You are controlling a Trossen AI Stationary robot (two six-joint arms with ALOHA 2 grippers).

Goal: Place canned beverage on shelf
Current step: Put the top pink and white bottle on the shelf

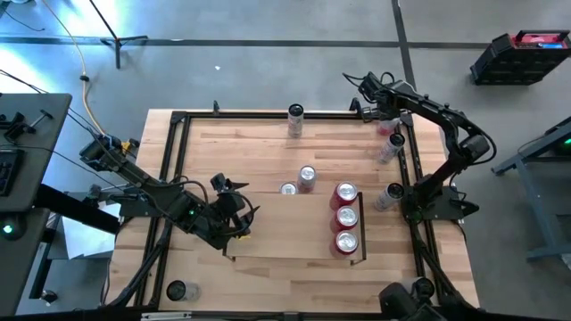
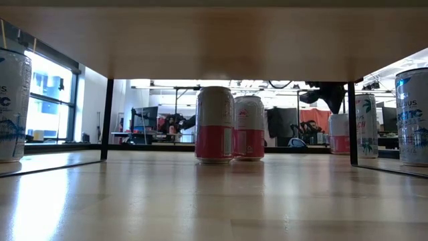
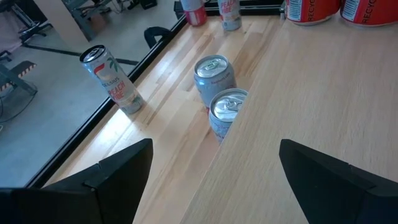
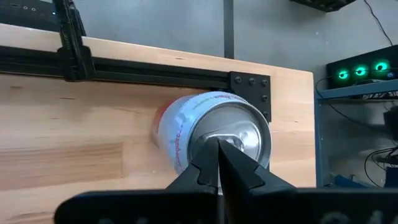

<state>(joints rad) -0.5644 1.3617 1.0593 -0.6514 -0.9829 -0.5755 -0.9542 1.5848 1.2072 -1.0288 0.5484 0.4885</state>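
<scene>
The whole table (image 1: 294,241) is seen straight down from high above. It is viewed level from tabletop height, near the cans. Close, downward-angled views are given from each wrist. The paired cans (image 3: 221,93) are shared by the high, low and left wrist views.

My table (image 1: 268,223) is showing pale wood, smooth and lightly glossy — the planks are throwing back window light in the low view. The shelf (image 1: 361,227) rails are looking like thin matt black metal. The cans (image 3: 214,74) are gleaming with bright brushed-metal lids over glossy printed walls; the red cans (image 1: 345,218) are shining the same way. My left gripper (image 3: 214,180) fingers are reading as matt dark plastic, and my right gripper (image 4: 219,163) is looking equally dull — black against a silvery can top (image 4: 233,134).
</scene>
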